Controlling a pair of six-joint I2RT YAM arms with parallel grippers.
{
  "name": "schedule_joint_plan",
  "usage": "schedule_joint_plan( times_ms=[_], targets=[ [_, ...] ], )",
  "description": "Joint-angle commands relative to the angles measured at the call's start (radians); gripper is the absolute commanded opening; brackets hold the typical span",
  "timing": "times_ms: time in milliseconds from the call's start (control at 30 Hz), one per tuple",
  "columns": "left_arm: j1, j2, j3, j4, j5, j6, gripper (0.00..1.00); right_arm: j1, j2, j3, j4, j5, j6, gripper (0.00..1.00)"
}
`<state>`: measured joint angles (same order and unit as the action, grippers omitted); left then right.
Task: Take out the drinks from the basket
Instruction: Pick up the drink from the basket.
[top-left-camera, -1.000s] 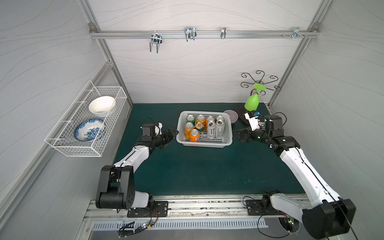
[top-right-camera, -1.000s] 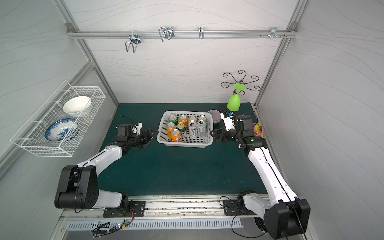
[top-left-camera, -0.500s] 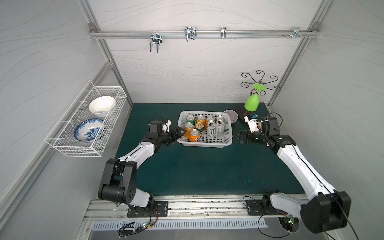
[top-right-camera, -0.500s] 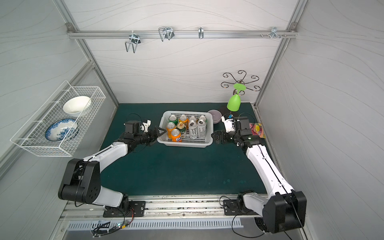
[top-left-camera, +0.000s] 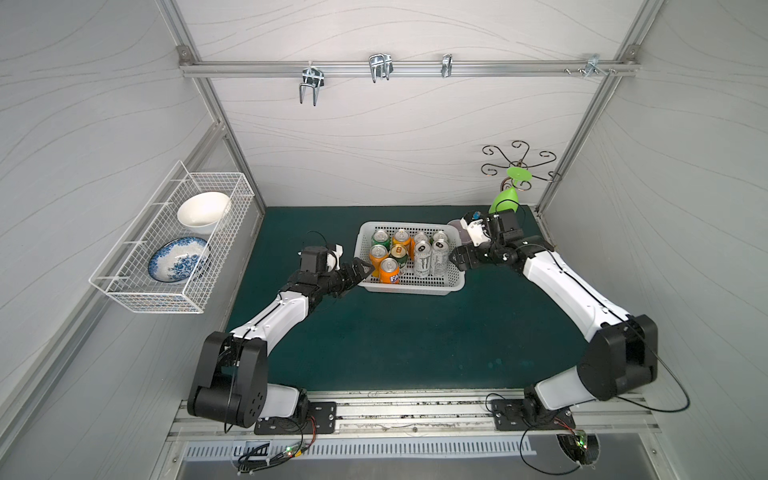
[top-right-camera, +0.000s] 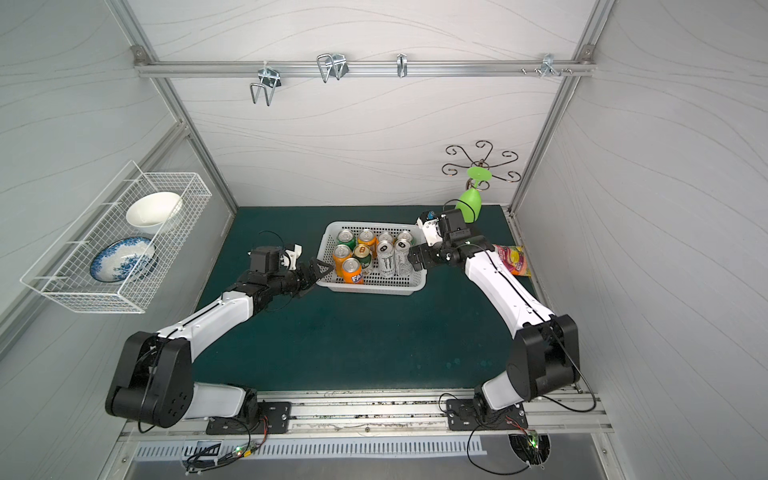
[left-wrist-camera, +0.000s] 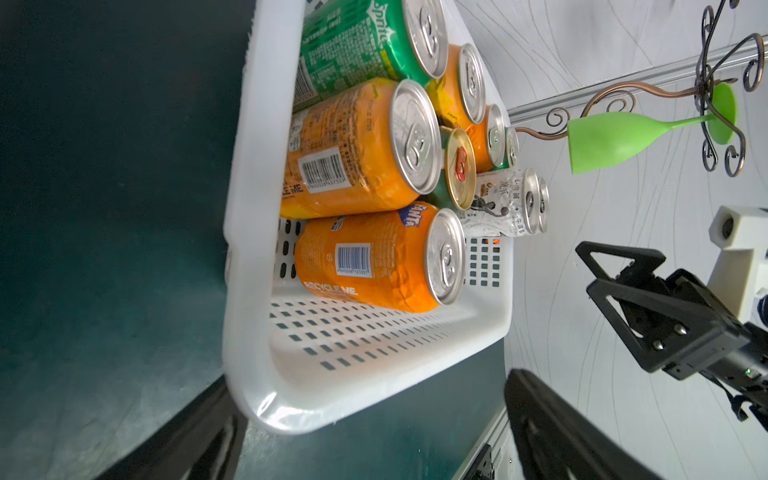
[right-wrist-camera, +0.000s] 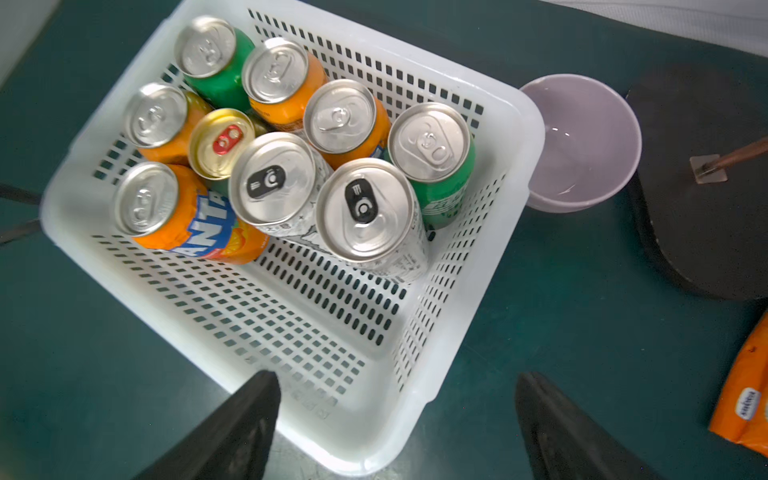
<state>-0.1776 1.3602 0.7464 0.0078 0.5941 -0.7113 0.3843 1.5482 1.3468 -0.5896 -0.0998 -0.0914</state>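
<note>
Your left gripper (top-left-camera: 363, 268) is released, jaws wide either side of the basket's (top-left-camera: 409, 287) near-left corner. Your right gripper (top-left-camera: 458, 257) is also spread wide at the near-right corner, grasping nothing. All nine drinks (top-left-camera: 422, 257) stand upright in the basket, mid table (top-left-camera: 395, 340), toward its far edge.

In the left wrist view, a green can (left-wrist-camera: 353, 37) reads "Sprite". An orange can (left-wrist-camera: 365, 262) carries "Fanta" and "RECYCLE ME". On the neighbouring orange can (left-wrist-camera: 345, 145), only a line ending in "ME" is legible.
</note>
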Motion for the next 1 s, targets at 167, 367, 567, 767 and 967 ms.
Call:
schedule_joint_plan(
  times_ms=[167, 367, 567, 767, 967],
  targets=[
    [-0.009, -0.107, 0.024, -0.112, -0.138, 0.085, 0.99, 0.08, 0.155, 0.163, -0.125, 0.096, -0.24, 0.97],
    [0.011, -0.197, 0.021, -0.21, -0.22, 0.139, 0.99, 0.084, 0.248, 0.252, -0.155, 0.078, -0.327, 0.97],
    [0.038, -0.278, 0.009, -0.265, -0.247, 0.155, 0.99, 0.064, 0.32, 0.327, -0.194, 0.005, -0.386, 0.94],
    [0.055, -0.332, -0.004, -0.276, -0.256, 0.148, 0.99, 0.061, 0.382, 0.393, -0.232, -0.03, -0.415, 0.87],
    [0.056, -0.338, 0.001, -0.29, -0.25, 0.154, 0.99, 0.061, 0.411, 0.42, -0.246, -0.04, -0.421, 0.78]
  ],
)
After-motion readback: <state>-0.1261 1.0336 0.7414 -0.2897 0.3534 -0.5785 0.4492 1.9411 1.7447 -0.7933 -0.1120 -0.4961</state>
